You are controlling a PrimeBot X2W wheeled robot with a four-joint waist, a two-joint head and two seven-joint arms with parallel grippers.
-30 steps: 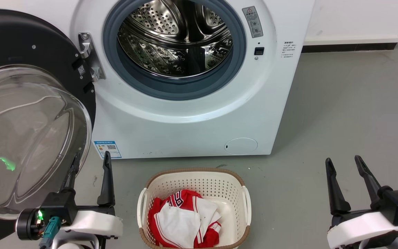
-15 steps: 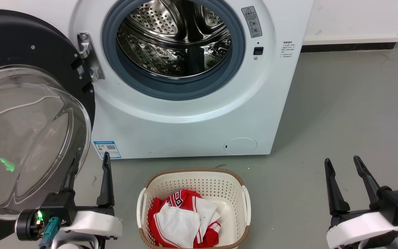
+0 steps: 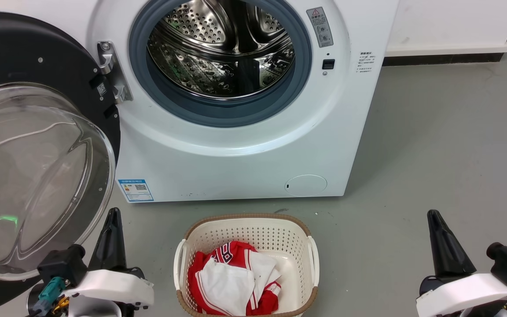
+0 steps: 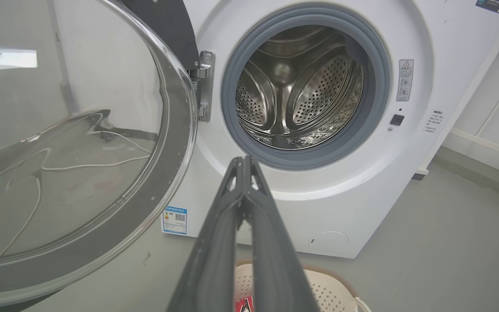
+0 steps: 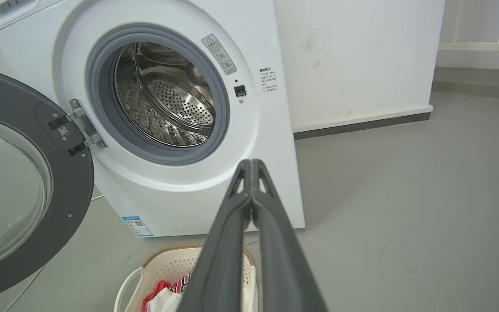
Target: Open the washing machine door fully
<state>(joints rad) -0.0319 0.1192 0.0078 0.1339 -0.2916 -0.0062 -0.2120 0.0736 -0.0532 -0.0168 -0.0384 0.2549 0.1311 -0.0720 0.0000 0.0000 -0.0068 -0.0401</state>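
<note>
We see the washing machine door [image 3: 29, 48] standing wide open at the left of the white machine [image 3: 236, 167], held by its hinge. Our left fingers [image 4: 217, 242] and right fingers [image 5: 225, 242] are pressed together and hold nothing, one on each side of the near laundry basket [image 3: 247, 220].

The washing machine door [image 3: 38, 61] ran off the head view's left edge, and the laundry basket [image 3: 249, 217] was cropped at the bottom. Print on the grey warning label [image 3: 321, 27] was too small to read.
</note>
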